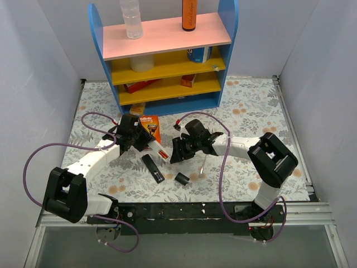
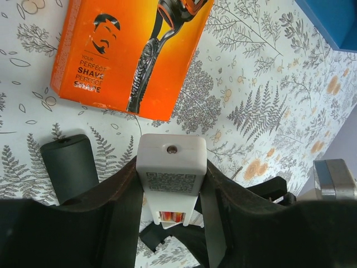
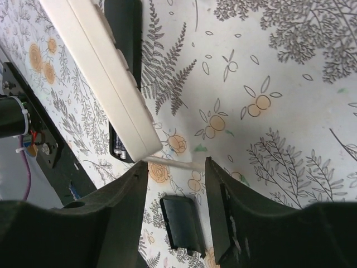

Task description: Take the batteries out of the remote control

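In the top view, a white remote control [image 1: 149,146] is held in the left gripper [image 1: 135,142], whose jaws are closed on its upper end. The remote slants down to the right above the floral tabletop [image 1: 251,120]. The batteries [image 1: 163,153] are seen as a red-orange patch at its lower end, still seated in the remote. The right gripper [image 1: 177,152] is placed just beside that end, and a thin white piece is seen between its fingers. A black bar [image 1: 152,168] lies just below the remote, and a small black cover [image 1: 181,178] lies near it on the right. An orange razor package [image 1: 149,125] lies flat in front of a blue shelf unit [image 1: 167,56].

In the left wrist view, the remote [image 2: 171,164] is pinched between the two dark fingers [image 2: 120,206] – it is pressed on both sides. The batteries [image 2: 172,215] show in the open compartment below a printed label. The package [image 2: 128,50] lies beyond.

In the right wrist view, the jaws stand apart with a thin white piece between them, with the gripper [image 3: 175,187] above the tabletop [image 3: 279,84]. The remote [image 3: 100,72] crosses the upper left, over the black bar [image 3: 125,33]. The cover [image 3: 181,223] lies between the fingers – whether it is touched cannot be told.
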Action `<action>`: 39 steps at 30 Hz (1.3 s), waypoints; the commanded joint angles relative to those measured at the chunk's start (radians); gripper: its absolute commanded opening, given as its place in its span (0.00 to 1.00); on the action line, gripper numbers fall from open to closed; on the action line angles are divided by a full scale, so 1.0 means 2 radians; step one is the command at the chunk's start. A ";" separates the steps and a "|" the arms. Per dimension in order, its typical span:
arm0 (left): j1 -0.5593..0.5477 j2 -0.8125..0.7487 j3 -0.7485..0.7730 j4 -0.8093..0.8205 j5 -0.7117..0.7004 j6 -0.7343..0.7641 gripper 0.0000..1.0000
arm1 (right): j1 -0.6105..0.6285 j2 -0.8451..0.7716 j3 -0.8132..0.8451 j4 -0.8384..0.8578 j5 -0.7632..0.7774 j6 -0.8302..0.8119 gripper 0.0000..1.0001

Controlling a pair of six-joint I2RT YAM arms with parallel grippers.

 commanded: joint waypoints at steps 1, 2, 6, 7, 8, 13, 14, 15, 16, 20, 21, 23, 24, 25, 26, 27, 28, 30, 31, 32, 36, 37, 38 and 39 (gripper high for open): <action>0.002 -0.020 0.021 -0.020 -0.031 0.015 0.00 | -0.006 -0.029 -0.010 0.000 0.014 -0.012 0.52; 0.001 -0.022 0.022 -0.023 -0.032 0.015 0.00 | -0.007 -0.031 -0.011 0.001 0.015 -0.012 0.52; 0.001 -0.024 0.037 -0.046 -0.051 0.029 0.00 | -0.007 -0.040 -0.012 -0.006 0.020 -0.016 0.52; 0.002 -0.025 0.042 -0.053 -0.059 0.032 0.00 | -0.008 -0.045 -0.012 -0.008 0.021 -0.016 0.52; 0.001 -0.030 0.051 -0.064 -0.074 0.036 0.00 | -0.008 -0.048 -0.015 -0.008 0.023 -0.017 0.52; 0.003 -0.037 0.083 -0.102 -0.120 0.077 0.00 | -0.009 -0.064 -0.019 -0.010 0.030 -0.017 0.52; 0.005 -0.035 0.088 -0.118 -0.125 0.086 0.00 | -0.009 -0.065 -0.021 -0.010 0.031 -0.018 0.52; 0.009 -0.032 0.096 -0.126 -0.127 0.093 0.00 | -0.009 -0.072 -0.023 -0.010 0.033 -0.019 0.52; 0.013 -0.031 0.098 -0.134 -0.127 0.106 0.00 | -0.009 -0.075 -0.025 -0.010 0.035 -0.020 0.52; 0.059 -0.024 0.095 -0.177 -0.103 0.149 0.00 | -0.011 -0.092 -0.032 -0.030 0.046 -0.026 0.52; 0.086 -0.023 0.093 -0.181 -0.083 0.160 0.00 | -0.012 -0.099 -0.033 -0.034 0.049 -0.027 0.52; 0.118 -0.022 0.088 -0.188 -0.067 0.195 0.00 | -0.013 -0.106 -0.039 -0.035 0.053 -0.030 0.52; 0.121 -0.019 0.087 -0.194 -0.065 0.203 0.00 | -0.013 -0.112 -0.042 -0.035 0.053 -0.030 0.52; 0.124 -0.009 0.088 -0.203 -0.065 0.212 0.00 | -0.014 -0.115 -0.045 -0.035 0.053 -0.031 0.52; 0.124 -0.005 0.089 -0.209 -0.065 0.217 0.00 | -0.014 -0.115 -0.047 -0.035 0.056 -0.033 0.52; 0.125 0.003 0.088 -0.214 -0.063 0.218 0.00 | -0.015 -0.118 -0.049 -0.035 0.060 -0.034 0.52; 0.125 0.008 0.083 -0.217 -0.049 0.218 0.00 | -0.016 -0.119 -0.052 -0.036 0.068 -0.034 0.52; 0.125 0.020 0.072 -0.214 -0.031 0.217 0.00 | -0.022 -0.120 -0.055 -0.038 0.068 -0.034 0.52; 0.125 0.023 0.068 -0.210 -0.020 0.216 0.00 | -0.023 -0.121 -0.055 -0.040 0.068 -0.034 0.53; 0.125 0.029 0.061 -0.208 -0.017 0.216 0.00 | -0.025 -0.124 -0.055 -0.042 0.069 -0.033 0.53; 0.125 0.041 0.046 -0.205 -0.035 0.218 0.01 | -0.026 -0.138 -0.048 -0.060 0.082 -0.029 0.53; 0.125 0.044 0.044 -0.204 -0.039 0.215 0.03 | -0.027 -0.139 -0.045 -0.064 0.089 -0.029 0.53; 0.125 0.047 0.045 -0.204 -0.032 0.216 0.06 | -0.027 -0.140 -0.043 -0.072 0.092 -0.028 0.53; 0.125 0.055 0.042 -0.201 -0.028 0.219 0.08 | -0.028 -0.142 -0.040 -0.077 0.095 -0.027 0.53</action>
